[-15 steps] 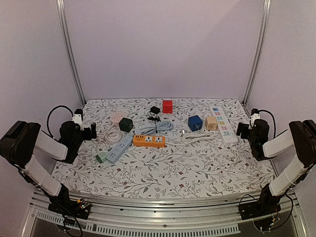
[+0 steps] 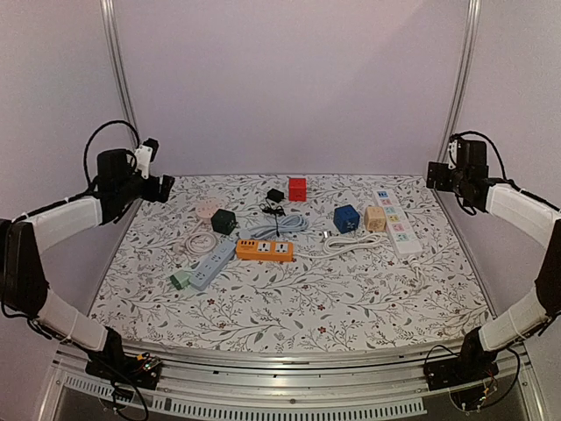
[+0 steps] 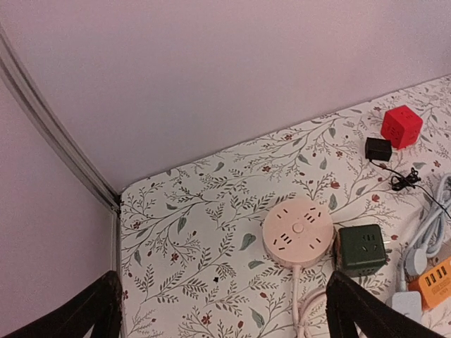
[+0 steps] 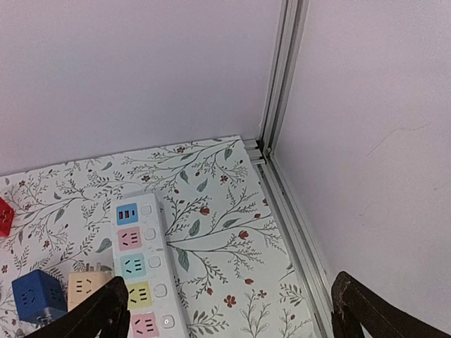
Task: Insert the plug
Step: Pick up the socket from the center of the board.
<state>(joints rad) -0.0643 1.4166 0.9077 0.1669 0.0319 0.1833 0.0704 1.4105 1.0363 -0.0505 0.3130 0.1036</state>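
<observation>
The left arm [image 2: 74,215] is up high by the far left corner of the table [image 2: 351,303]. The left jaws are wide open and hold nothing. In the left wrist view, the two dark fingers [image 3: 74,317] sit far apart in the bottom corners. The right arm [image 2: 517,203] is up high by the far right corner. The right jaws are wide open too, with nothing in them, and their fingers [image 4: 377,310] are also far apart.

The black plug [image 2: 275,195] lies on the table near the back, just beside the red cube [image 2: 297,189]. Its thin black cord [image 2: 273,210] is bunched up in front of it. It is well apart from both arms.

On the left side a round pink socket [image 2: 207,210] sits just beside a dark green cube [image 2: 223,221]. In the middle lies an orange power strip [image 2: 264,250], with a light blue strip [image 2: 213,263] to its left. On the right side are a blue cube [image 2: 346,217], a tan cube [image 2: 375,217] and a long white strip [image 2: 395,221] with coloured sockets
</observation>
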